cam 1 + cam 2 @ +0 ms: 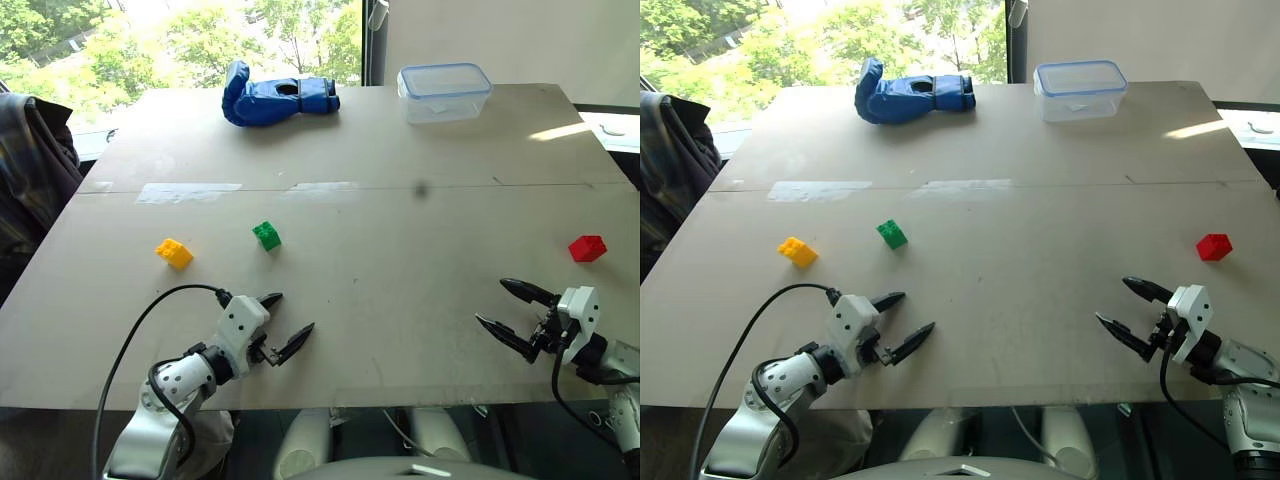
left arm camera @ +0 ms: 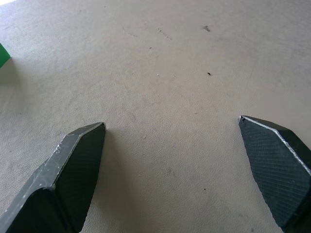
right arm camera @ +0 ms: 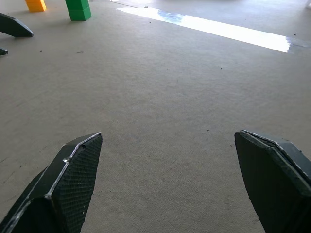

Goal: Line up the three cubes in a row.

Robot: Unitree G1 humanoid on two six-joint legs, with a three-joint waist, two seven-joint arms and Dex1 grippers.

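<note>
Three small studded cubes lie apart on the tan table (image 1: 400, 220). The yellow cube (image 1: 174, 252) is at the left, the green cube (image 1: 267, 235) a little right of it, and the red cube (image 1: 587, 248) far to the right. My left gripper (image 1: 288, 322) hovers near the table's front edge, below the green cube, open and empty. At the front right my right gripper (image 1: 500, 305) is open too, below and left of the red cube. The right wrist view shows the green cube (image 3: 78, 9) and yellow cube (image 3: 36, 5) far off, beyond bare table between its fingers (image 3: 73, 170).
A blue glove (image 1: 277, 97) lies at the table's far edge. To its right stands a clear plastic box (image 1: 444, 92) with a lid. A dark plaid cloth (image 1: 30, 170) hangs beside the table's left side. Pale tape strips (image 1: 188, 192) cross the table's middle.
</note>
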